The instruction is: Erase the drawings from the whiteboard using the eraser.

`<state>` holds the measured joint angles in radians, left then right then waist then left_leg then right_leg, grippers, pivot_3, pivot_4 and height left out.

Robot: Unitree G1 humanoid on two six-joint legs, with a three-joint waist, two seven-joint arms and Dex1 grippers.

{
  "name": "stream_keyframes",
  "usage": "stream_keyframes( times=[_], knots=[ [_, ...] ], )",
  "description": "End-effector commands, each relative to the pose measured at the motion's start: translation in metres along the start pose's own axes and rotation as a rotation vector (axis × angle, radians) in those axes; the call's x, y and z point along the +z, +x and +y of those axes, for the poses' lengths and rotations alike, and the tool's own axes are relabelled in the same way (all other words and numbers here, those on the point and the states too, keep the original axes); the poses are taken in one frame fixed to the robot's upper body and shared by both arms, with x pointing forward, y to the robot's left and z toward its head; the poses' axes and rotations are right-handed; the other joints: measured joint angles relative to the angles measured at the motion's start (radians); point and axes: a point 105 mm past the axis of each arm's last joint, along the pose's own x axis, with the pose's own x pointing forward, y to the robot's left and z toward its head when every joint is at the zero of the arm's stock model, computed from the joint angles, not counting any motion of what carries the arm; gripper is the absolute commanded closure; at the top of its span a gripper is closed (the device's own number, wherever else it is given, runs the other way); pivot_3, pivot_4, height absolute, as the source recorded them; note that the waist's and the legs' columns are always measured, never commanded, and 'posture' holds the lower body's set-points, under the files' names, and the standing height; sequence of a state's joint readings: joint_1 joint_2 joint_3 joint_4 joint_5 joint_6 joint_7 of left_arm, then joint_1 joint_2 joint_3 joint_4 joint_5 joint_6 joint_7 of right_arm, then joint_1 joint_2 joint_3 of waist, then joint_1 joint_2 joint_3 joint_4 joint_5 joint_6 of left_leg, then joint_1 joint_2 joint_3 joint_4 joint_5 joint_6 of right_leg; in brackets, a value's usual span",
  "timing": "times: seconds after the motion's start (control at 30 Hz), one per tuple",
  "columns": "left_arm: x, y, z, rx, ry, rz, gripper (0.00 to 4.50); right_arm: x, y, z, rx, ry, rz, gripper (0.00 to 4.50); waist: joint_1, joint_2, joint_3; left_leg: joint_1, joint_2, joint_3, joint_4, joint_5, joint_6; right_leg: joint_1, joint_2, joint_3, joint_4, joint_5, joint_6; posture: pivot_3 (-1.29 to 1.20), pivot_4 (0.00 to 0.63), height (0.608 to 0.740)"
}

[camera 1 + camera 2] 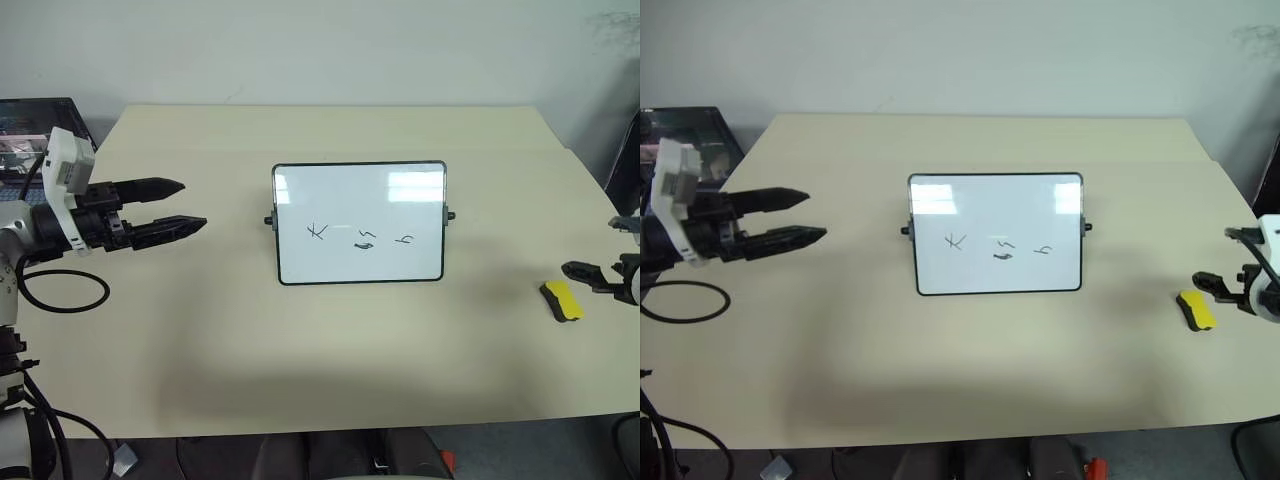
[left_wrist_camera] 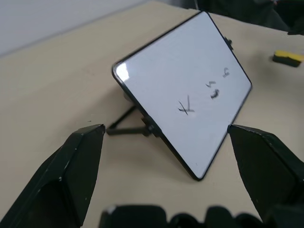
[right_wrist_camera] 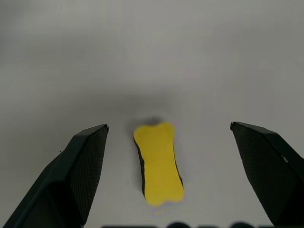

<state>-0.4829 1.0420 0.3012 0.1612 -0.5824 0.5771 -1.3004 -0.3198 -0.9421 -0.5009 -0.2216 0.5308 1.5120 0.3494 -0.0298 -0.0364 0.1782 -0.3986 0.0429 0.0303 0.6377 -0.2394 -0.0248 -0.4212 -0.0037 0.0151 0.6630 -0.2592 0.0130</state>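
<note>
Nothing erased yet: all three drawings [image 1: 362,238] sit intact in a row on the whiteboard [image 1: 360,200], which stands propped mid-desk [image 1: 300,340]. We haven't picked up the eraser [image 1: 562,300]; it lies flat on the desk, well right of the board. Our right claw [image 3: 168,137] is spread wide, hovering over it, eraser lined up between the fingers, no contact. Left claw [image 1: 180,205] released, empty, left of the board. Remaining: grasp, carry over, wipe all three.

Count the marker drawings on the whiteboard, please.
3, in one row across the lower half of the whiteboard: left drawing, middle drawing, right drawing. None looks hidden; the board's face is fully in view.
</note>
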Motion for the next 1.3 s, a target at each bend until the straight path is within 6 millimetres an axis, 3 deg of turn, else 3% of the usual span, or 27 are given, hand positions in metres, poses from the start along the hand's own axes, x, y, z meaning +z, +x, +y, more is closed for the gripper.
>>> stream_keyframes(
  times=[0.03,0.37,1.3],
  knots=[
    [0.008,-0.006,0.000,0.001,0.033,-0.008,0.02,0.004,-0.009,-0.007,-0.001,0.026,-0.040,0.00,0.000,0.000,0.000,0.000,0.000,0.000,0.000,0.000,0.000,0.000,0.000,0.000,0.000,0.000,0.000,0.00,0.150,0.740],
    [0.003,-0.004,0.002,-0.001,0.026,-0.010,0.02,-0.030,0.008,-0.001,0.018,0.016,0.056,0.00,0.000,0.000,0.000,0.000,0.000,0.001,0.000,0.000,0.000,0.000,0.001,0.000,0.000,0.000,0.000,0.00,0.150,0.740],
    [-0.002,-0.008,0.006,0.036,0.034,-0.006,0.02,-0.029,0.038,-0.014,-0.036,-0.042,0.051,0.00,0.000,0.000,0.000,0.000,0.000,0.002,0.002,0.000,0.000,0.000,0.001,0.000,0.001,0.000,0.000,0.00,0.150,0.740]
  ],
)
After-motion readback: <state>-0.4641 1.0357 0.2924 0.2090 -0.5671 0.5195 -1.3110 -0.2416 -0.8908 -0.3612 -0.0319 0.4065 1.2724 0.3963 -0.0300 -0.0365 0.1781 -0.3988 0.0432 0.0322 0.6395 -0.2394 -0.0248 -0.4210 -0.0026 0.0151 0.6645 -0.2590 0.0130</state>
